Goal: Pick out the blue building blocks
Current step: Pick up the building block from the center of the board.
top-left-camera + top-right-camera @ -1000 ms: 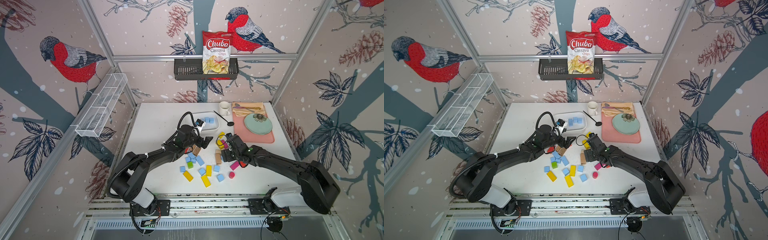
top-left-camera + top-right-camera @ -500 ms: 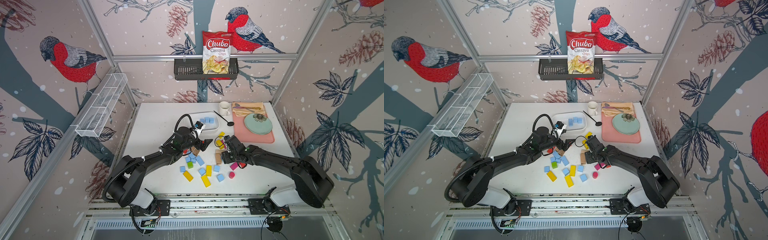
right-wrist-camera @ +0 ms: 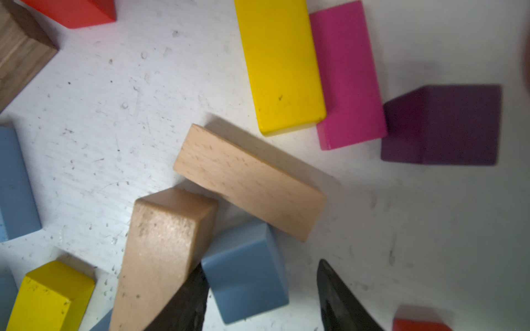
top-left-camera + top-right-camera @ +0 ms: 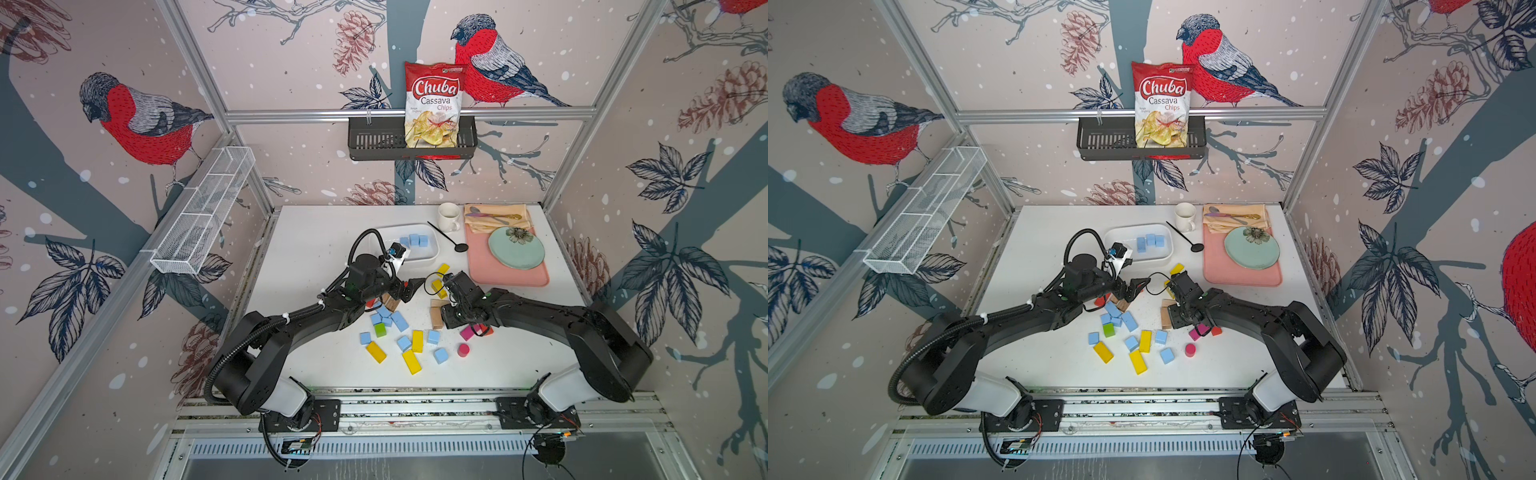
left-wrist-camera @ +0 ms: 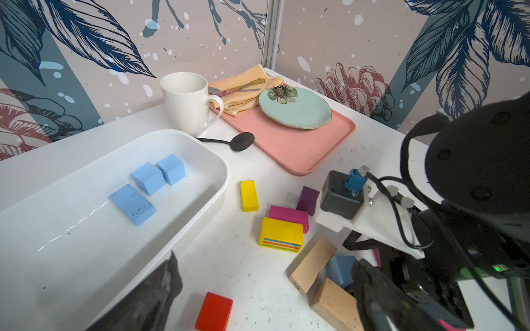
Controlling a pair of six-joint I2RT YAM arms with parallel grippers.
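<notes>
Three blue building blocks (image 4: 413,241) (image 5: 149,183) lie in the white tray (image 4: 432,254) (image 5: 225,183). Several more (image 4: 399,322) (image 4: 1129,321) are scattered among other coloured blocks mid-table. My right gripper (image 3: 261,265) (image 4: 446,320) points down over a blue cube (image 3: 246,269) wedged against two tan blocks (image 3: 249,183). One finger (image 3: 186,301) touches the cube and the other (image 3: 338,298) stands off it with a gap. My left gripper (image 5: 265,259) (image 4: 405,291) hovers wide open and empty beside the tray, above a red block (image 5: 213,312).
A pink tray (image 4: 507,270) at the back right carries a green plate (image 4: 515,249) and a napkin with cutlery. A white mug (image 4: 449,216) and a black spoon (image 4: 453,243) lie beside it. Yellow (image 4: 411,361), pink, purple, green and red blocks surround the blue ones.
My right gripper has moved slightly down and its jaws have narrowed around the blue cube. The left arm has barely moved and stays open.
</notes>
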